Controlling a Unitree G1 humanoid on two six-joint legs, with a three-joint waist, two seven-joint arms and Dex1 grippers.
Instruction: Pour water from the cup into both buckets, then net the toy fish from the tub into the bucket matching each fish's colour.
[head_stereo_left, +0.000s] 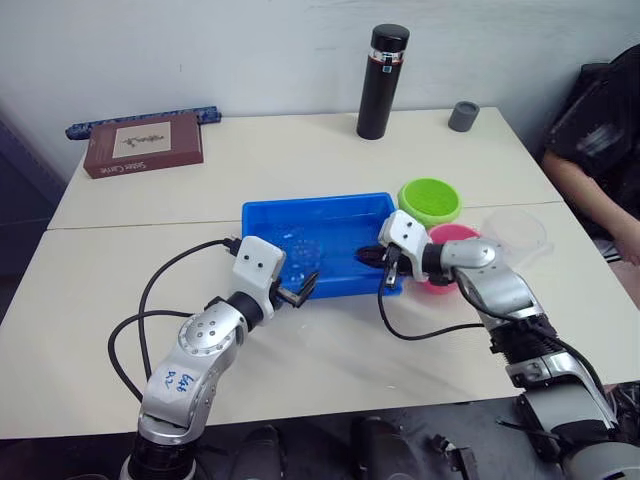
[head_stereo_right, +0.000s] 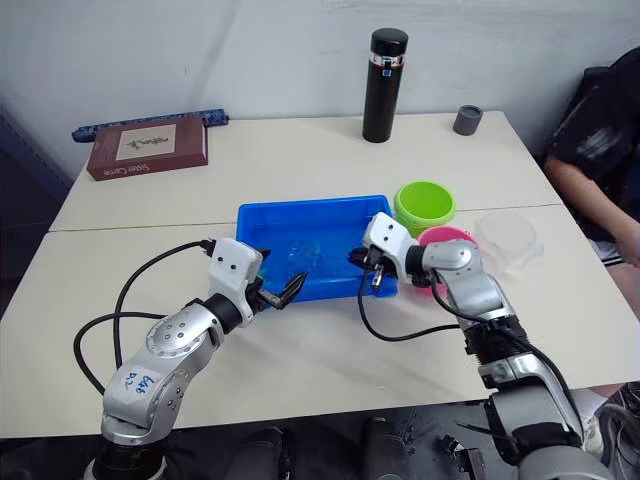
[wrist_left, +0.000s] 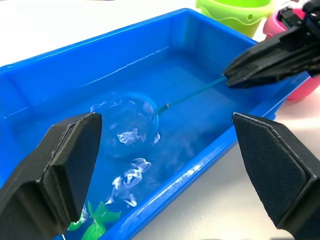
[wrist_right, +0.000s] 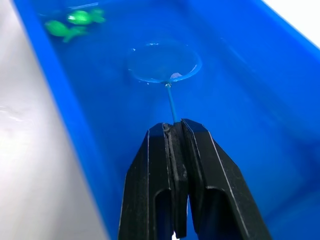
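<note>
Shallow rectangular bright blue plastic tub (head_stereo_left: 262, 214) sits near the middle of the pale tabletop (head_stereo_left: 300, 160), holding water.

Right gripper (wrist_right: 174, 131) reaches over the tub's right rim, its two black fingers pressed together on the thin teal stick handle of the small round net (wrist_right: 163, 62) with a light blue rim. The hoop lies low in the water, around the tub's middle.

Left gripper (head_stereo_left: 298, 292) hovers at the tub's front rim, fingers spread wide, holding nothing.

Two small green plastic toy fish (wrist_left: 95, 224) lie in the water against the tub's front wall, near the left gripper, apart from the hoop.

Lime green round plastic bucket (head_stereo_left: 430, 200) stands just beside the tub's back right corner. Bright pink round plastic bucket (head_stereo_left: 455, 236) stands just in front of it, partly hidden behind the right wrist.

Clear colourless plastic measuring cup (head_stereo_left: 516, 232) stands right of the pink bucket, towards the table's right edge.

Far edge of table: tall black flask (head_stereo_left: 383, 81), small grey cup (head_stereo_left: 463, 116). Back left corner: brown book-like box (head_stereo_left: 143, 144).

A person's arm in a dark sleeve (head_stereo_left: 600, 120) shows beyond the right edge.
</note>
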